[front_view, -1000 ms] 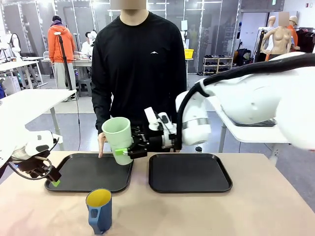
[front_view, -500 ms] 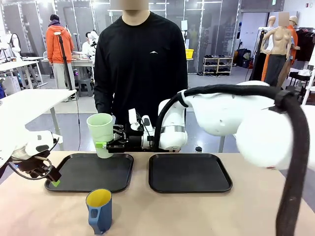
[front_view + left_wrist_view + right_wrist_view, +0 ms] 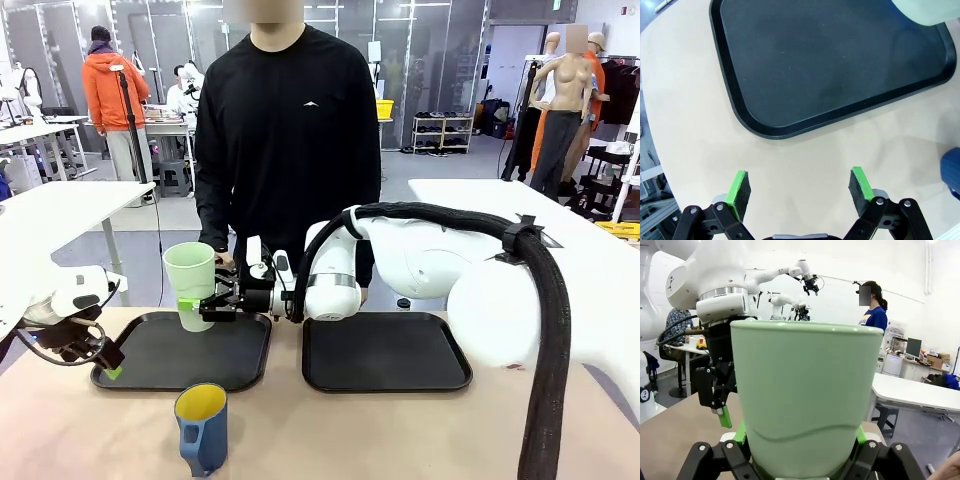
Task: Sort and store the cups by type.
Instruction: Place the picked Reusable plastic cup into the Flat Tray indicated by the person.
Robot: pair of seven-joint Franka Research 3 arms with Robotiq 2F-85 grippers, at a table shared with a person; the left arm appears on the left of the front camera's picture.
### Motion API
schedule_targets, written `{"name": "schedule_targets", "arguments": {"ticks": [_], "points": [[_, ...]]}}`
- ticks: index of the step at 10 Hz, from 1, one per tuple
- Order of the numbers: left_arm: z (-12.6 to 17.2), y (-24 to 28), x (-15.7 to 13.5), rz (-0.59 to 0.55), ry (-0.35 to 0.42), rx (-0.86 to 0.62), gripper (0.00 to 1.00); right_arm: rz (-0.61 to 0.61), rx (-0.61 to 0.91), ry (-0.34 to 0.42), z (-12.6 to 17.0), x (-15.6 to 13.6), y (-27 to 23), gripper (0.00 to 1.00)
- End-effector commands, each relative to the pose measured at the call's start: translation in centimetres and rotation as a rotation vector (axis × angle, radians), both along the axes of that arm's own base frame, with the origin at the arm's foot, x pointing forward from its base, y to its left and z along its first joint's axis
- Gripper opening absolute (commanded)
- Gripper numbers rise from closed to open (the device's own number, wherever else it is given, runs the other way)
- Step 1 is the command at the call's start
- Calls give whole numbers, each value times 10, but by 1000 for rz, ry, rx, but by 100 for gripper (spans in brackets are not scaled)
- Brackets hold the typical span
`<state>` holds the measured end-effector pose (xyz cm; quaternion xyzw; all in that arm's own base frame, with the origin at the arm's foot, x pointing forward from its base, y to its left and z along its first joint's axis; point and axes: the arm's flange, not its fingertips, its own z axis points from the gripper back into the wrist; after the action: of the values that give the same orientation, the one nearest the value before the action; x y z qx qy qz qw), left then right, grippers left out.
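Over the far edge of the left tray point(image 3: 190, 352) our right tool point(image 3: 196, 303) is clamped on the mint-green tumbler point(image 3: 189, 268), its green pads pressing the lower wall from either side. The tumbler is close to upright with its mouth up, and its base is by the tray's far rim. The base does not touch the tray yet but hangs well above it.

Our left tool point(image 3: 800, 187) has its jaws spread wide with nothing between them. It waits over the bare worktop point(image 3: 805, 150) just beside the same tray's near corner. The blue mug point(image 3: 203, 428) stands on the worktop in front of that tray, well apart from the tumbler. The right tray point(image 3: 385, 352) holds nothing.

We judge the step in hand to be setting the tumbler down. To do it well, we would:
- bring the base inboard of the raised rim, so that it lands on the flat floor of the tray and not half on the lip;
- keep the tumbler plumb while lowering;
- let go only once the base sits flat.

The tumbler is tall and looks light, so it will tip easily. The pads should part fully, and the tool should back straight away without brushing the wall. The person point(image 3: 290, 130) stands just behind the tray, so the retreat should stay low and slow.
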<state>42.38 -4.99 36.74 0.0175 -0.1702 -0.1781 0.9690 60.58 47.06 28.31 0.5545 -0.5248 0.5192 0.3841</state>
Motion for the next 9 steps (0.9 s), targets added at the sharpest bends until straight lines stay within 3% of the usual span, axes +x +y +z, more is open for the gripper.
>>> {"name": "schedule_targets", "arguments": {"ticks": [1, 3, 9], "points": [[1, 1, 0, 1, 1, 4, 100, -6, -1, -16, 9, 0, -5, 85], [1, 1, 0, 1, 1, 4, 100, -6, -1, -16, 9, 0, -5, 85], [1, 1, 0, 1, 1, 4, 100, -82, 34, 10, -49, 21, 1, 85]]}}
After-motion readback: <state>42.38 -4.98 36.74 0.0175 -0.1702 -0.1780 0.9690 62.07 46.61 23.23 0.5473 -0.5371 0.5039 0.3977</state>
